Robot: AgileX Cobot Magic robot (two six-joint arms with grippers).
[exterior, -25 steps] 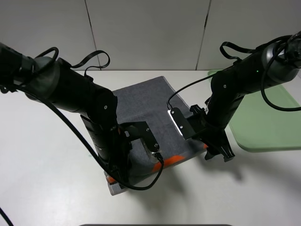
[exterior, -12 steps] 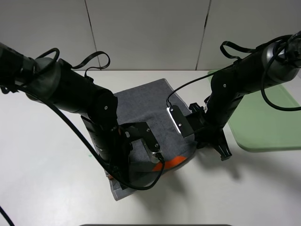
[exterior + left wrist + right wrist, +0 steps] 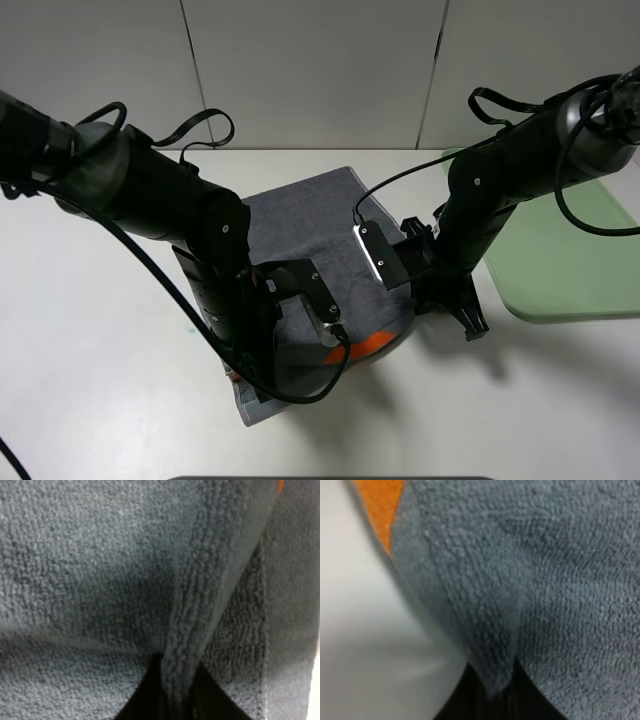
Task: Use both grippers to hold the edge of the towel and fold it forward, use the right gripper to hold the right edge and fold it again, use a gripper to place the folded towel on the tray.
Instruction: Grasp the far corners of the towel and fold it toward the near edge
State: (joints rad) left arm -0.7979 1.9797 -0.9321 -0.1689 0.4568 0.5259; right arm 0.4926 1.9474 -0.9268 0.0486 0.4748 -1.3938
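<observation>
The dark grey towel (image 3: 310, 215) lies on the white table between my two arms. Its near edge (image 3: 372, 341) shows an orange patch and is slightly bunched. My left gripper (image 3: 250, 375) is down at the near left corner, mostly hidden under its own arm. In the left wrist view, the left gripper (image 3: 175, 702) is shut on a ridge of the towel (image 3: 100, 580). My right gripper (image 3: 458, 312) sits at the near right corner. Up close, the right gripper (image 3: 495, 690) is shut on a fold of the towel (image 3: 560, 580), beside an orange patch (image 3: 380, 505). The pale green tray (image 3: 560, 260) lies to the right.
White table surface (image 3: 90, 330) surrounds the towel on the left and in front. A pale wall (image 3: 320, 70) runs along the table's far edge. Black cables (image 3: 200, 125) loop off both arms above the cloth.
Both grippers have closed onto the towel's near edge. The right gripper shifted slightly inward, and the near right part of the towel has bunched up a little.
</observation>
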